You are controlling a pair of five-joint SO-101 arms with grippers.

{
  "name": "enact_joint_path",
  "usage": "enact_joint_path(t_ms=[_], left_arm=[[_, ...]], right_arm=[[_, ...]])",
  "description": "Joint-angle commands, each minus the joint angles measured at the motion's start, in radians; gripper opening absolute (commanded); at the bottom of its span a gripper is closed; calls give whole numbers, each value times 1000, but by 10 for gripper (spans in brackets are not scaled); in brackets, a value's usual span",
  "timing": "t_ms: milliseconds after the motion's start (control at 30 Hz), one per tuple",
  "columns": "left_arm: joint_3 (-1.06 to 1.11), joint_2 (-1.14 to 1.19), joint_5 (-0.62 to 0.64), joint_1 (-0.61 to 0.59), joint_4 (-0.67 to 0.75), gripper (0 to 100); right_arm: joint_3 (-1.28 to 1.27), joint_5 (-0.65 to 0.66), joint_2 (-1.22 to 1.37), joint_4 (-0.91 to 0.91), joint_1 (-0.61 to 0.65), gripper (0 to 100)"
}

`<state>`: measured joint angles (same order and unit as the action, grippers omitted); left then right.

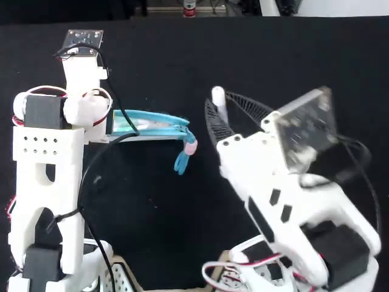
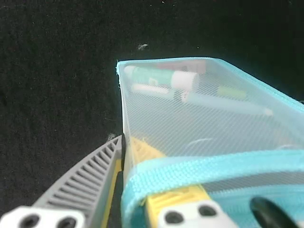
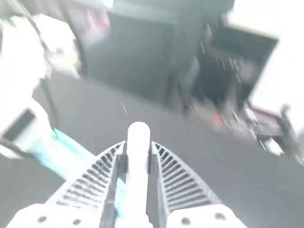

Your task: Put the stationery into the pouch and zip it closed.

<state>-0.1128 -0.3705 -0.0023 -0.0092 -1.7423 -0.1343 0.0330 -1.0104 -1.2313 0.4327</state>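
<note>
A black worktop point(image 1: 273, 55) seen from above, with two white arms. The left claw point(image 1: 112, 125) is pinched on one end of a teal mesh pouch point(image 1: 152, 121), which is held with its long edge down and reaches toward the middle of the worktop; we cannot tell whether it rests on the worktop or hangs just above it. From the left wrist, the left claw point(image 2: 126, 142) grips the pouch point(image 2: 199, 123) through its side wall near the teal binding, and a green marker point(image 2: 156, 76) and a pale pen point(image 2: 223, 102) lie inside against the mesh. At the pouch's far end a teal pull point(image 1: 184, 157) dangles. The right claw point(image 1: 220, 118) is raised, well apart from the pouch, and pinches a white stick point(image 1: 217, 97). From the right wrist, the stick point(image 3: 138, 133) stands straight between the ribbed fingers of the right claw point(image 3: 138, 142), its rounded end poking past their tips, with the pouch point(image 3: 61, 152) off to one side below. We judge the pouch light, soft and floppy, apt to sag or fold, so it wants holding by the stiffer binding near its mouth. The stick looks rigid, light and smooth, likely to slide or pivot in a loose grip. The pull looks small and limp, best taken at its loop.
</note>
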Motion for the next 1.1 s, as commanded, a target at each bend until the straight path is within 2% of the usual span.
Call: enact_joint_path(t_ms=[0, 133, 233, 667, 1067], left_arm=[[-44, -3, -12, -10, -9, 30], [-33, -3, -12, -10, -9, 30], [-28, -3, -12, -10, -9, 30], [-28, -9, -12, -10, -9, 30], [-30, -11, -12, -10, -9, 30]], right_arm=[[42, -74, -56, 187, 100, 14], [33, -83, -76, 334, 210, 12], [-16, -78, -76, 442, 247, 12], [-501, -81, -84, 916, 252, 12], [-757, -78, -102, 1091, 250, 12]])
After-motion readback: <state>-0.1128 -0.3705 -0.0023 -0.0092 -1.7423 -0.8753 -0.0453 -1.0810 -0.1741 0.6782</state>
